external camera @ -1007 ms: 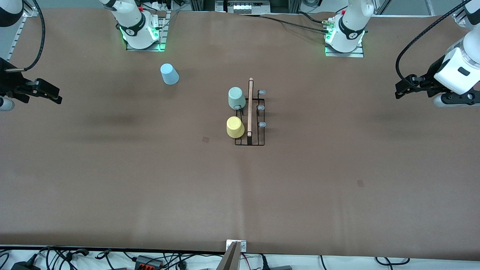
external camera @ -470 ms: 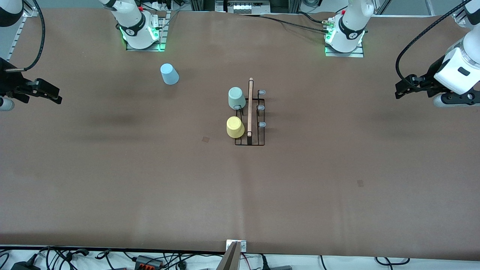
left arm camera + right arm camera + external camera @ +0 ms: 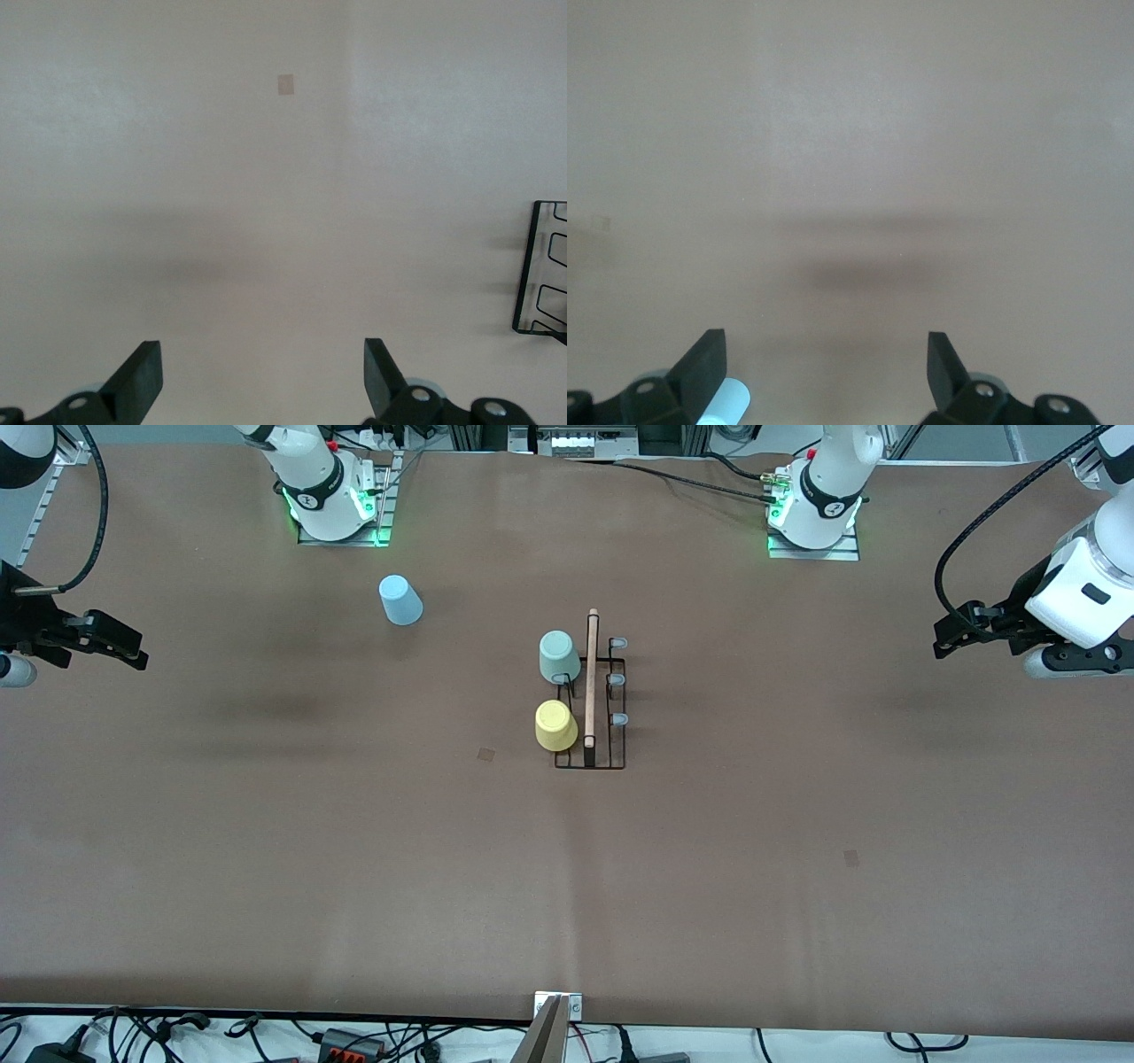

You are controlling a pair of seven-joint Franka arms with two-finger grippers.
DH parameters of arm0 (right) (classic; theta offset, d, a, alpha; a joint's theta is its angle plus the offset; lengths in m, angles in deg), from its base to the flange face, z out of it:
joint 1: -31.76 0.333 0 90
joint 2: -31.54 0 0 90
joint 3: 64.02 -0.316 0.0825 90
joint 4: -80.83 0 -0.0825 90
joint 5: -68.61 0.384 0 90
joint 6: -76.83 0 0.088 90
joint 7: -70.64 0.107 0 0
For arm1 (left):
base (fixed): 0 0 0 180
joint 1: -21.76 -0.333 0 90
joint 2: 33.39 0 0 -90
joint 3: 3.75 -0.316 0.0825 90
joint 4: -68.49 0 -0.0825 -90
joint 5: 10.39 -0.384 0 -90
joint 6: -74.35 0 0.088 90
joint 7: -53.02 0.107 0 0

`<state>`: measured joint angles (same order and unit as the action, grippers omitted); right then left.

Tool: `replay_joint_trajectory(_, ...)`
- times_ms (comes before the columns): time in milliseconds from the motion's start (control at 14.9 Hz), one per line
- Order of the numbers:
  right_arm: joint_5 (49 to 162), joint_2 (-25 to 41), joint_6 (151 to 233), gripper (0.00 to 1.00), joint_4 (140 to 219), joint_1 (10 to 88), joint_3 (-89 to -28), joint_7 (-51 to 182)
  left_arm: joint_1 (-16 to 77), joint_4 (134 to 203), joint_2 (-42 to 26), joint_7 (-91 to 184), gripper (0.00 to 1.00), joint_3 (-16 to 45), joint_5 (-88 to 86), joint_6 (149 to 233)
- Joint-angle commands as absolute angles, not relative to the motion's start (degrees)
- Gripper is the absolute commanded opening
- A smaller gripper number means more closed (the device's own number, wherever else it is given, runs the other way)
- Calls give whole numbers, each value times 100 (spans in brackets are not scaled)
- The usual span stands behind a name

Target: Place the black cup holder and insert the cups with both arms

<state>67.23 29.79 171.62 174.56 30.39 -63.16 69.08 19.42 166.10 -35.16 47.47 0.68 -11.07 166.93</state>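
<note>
The black cup holder (image 3: 591, 691) stands at the table's middle, its wooden bar on top. A mint green cup (image 3: 558, 655) and a yellow cup (image 3: 555, 724) sit upside down on its pegs on the side toward the right arm's end. Three pegs on its side toward the left arm's end are bare. A light blue cup (image 3: 400, 600) stands upside down on the table near the right arm's base. My left gripper (image 3: 948, 638) waits open and empty over the left arm's end; its wrist view (image 3: 263, 372) shows the holder's edge (image 3: 532, 292). My right gripper (image 3: 133, 651) waits open and empty over the right arm's end, and its wrist view (image 3: 826, 363) shows the blue cup (image 3: 726, 403).
The brown table cover (image 3: 567, 868) carries two small dark square marks (image 3: 486, 754) (image 3: 851, 857). A metal bracket (image 3: 556, 1014) and cables lie along the edge nearest the front camera. The arm bases (image 3: 332, 500) (image 3: 815, 509) stand at the farthest edge.
</note>
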Motion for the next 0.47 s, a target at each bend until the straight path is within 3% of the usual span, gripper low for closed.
replay_joint_trajectory(0,6791,3083,17105,100,17549,3000,-6314,6923,1947,16447,-3445,4837,100,47,-1170,16567)
replay_joint_trajectory(403,6791,3127,17078,100,17557,3000,-6314,6923,1947,16447,-3445,4837,100,47,-1170,16576)
